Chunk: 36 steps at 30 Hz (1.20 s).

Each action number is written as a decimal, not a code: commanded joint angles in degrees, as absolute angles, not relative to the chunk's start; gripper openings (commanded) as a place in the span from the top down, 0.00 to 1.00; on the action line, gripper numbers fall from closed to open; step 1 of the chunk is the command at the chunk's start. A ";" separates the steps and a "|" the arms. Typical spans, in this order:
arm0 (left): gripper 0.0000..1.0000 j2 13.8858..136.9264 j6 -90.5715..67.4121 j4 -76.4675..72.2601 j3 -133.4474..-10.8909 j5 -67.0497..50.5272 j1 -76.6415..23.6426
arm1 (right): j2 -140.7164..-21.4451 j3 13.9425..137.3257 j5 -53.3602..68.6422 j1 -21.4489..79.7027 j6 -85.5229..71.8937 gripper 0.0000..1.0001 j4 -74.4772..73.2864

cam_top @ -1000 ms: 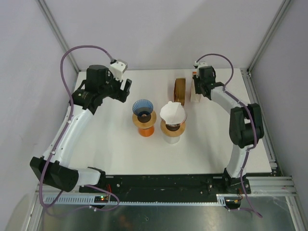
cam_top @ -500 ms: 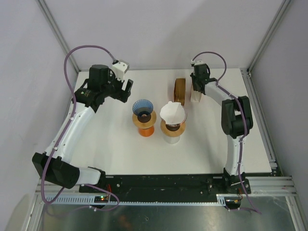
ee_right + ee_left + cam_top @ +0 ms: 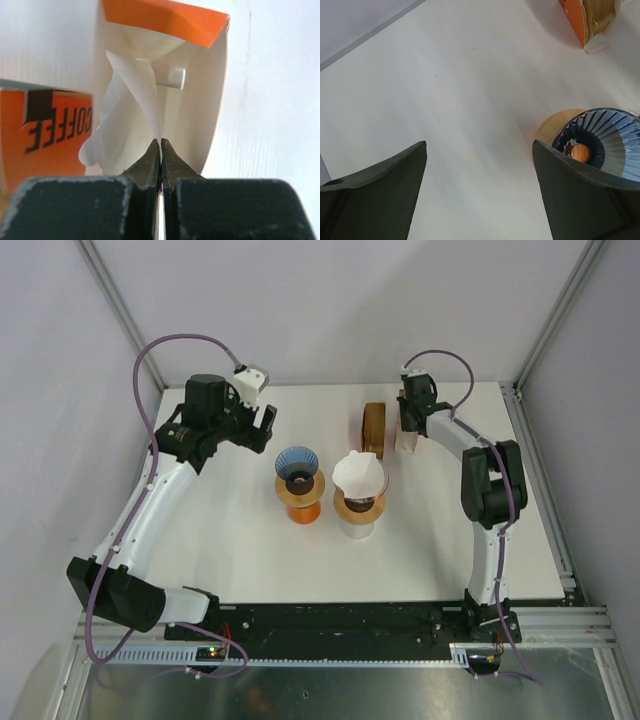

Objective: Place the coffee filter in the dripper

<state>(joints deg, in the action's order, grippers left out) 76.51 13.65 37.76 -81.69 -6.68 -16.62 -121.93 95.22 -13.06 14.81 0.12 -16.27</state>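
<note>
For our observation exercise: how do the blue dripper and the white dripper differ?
The blue dripper is empty, its ribbed bowl bare; the white dripper already holds a paper filter. The blue dripper stands on an orange base, the white dripper on a white one. Both stand upright with wooden collars.

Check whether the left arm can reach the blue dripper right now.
Probably yes. The left gripper hovers open just beside the blue dripper, with only bare table between them.

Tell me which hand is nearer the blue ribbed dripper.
Left. The left hand is open just back-left of the blue ribbed dripper; the right hand is far off, shut on a white paper filter in the orange-and-white box.
</note>
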 commanded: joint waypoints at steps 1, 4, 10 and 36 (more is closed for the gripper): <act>0.10 75.24 14.61 35.90 -81.76 -8.31 -16.08 | -111.24 94.14 -12.92 14.87 -4.20 1.00 -16.91; 0.09 74.91 14.60 35.94 -81.66 -8.53 -16.08 | -106.60 93.45 -12.55 15.05 -5.28 1.00 -19.74; 0.09 74.05 14.99 35.98 -81.52 -9.12 -16.08 | -95.63 91.77 -10.45 16.17 -5.09 1.00 -24.90; 0.04 62.79 11.02 42.33 -93.66 -20.31 -19.79 | -96.64 119.38 -12.97 51.06 -11.37 1.00 -37.17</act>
<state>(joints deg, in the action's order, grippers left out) 63.86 13.61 41.47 -90.85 -16.88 -17.37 -94.30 117.51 -10.24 48.16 -7.38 -43.59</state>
